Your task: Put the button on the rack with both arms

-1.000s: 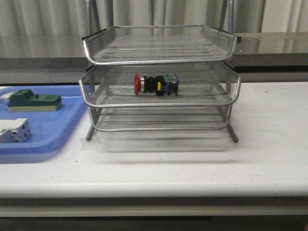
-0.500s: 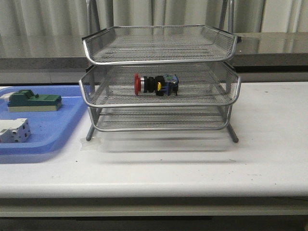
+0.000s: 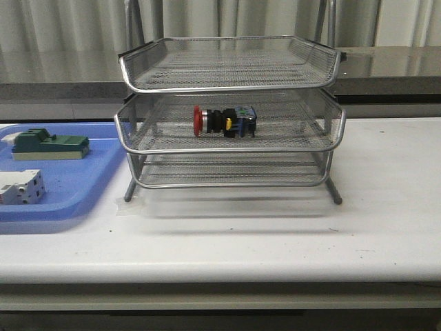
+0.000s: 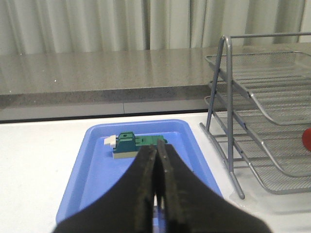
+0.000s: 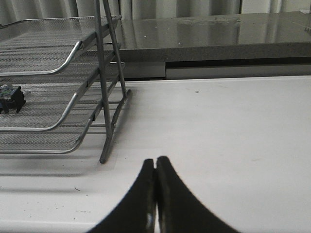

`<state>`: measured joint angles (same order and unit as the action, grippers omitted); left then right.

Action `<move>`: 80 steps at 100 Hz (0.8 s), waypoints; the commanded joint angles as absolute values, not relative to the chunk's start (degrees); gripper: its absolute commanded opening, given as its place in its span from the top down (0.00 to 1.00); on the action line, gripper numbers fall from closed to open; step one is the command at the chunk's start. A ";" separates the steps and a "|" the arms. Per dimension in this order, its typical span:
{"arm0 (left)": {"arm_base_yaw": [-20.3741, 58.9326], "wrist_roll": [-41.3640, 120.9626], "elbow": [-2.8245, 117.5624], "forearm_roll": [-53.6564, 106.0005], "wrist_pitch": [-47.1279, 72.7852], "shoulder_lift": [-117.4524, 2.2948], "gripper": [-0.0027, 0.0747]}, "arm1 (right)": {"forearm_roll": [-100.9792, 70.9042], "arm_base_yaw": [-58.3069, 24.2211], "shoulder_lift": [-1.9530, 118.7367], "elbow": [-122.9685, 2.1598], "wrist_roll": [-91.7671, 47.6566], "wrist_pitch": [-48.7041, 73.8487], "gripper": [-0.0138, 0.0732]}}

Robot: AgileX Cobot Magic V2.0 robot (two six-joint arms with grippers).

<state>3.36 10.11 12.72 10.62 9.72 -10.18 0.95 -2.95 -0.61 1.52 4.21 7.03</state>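
Red-headed emergency-stop button [image 3: 224, 121]: lying sideways in middle tier of three-tier silver wire-mesh rack [image 3: 229, 148]; partly veiled by mesh.
Left gripper [image 4: 157, 167]: fingers pressed together, empty, over flat blue plastic tray [image 4: 92, 174]; green block [image 4: 137, 144] partly hidden behind.
Right gripper [image 5: 155, 170]: fingers together, empty, above white table [image 5: 233, 126].
Wrist views: button mostly cut off.

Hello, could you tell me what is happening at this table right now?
Nothing is being handled at this moment. The button lies on its side in the middle tier of the rack, so the placing looks done. The left gripper is shut and empty above the blue tray, and the right gripper is shut and empty over the table, off the rack's side.
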 commanded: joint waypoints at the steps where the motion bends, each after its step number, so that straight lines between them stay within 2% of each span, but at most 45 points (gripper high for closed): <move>1: 3.28 1.47 12.66 3.46 4.87 -9.63 0.99 | 0.64 -2.56 -1.75 0.73 3.77 2.29 0.91; 38: 3.28 -1.54 1.67 1.78 1.82 2.21 0.99 | 0.64 -2.56 -1.75 0.73 3.77 2.29 0.91; 80: 6.39 -5.89 -2.74 -2.21 -2.24 2.09 0.99 | 0.64 -2.56 -1.75 0.73 3.77 2.29 0.91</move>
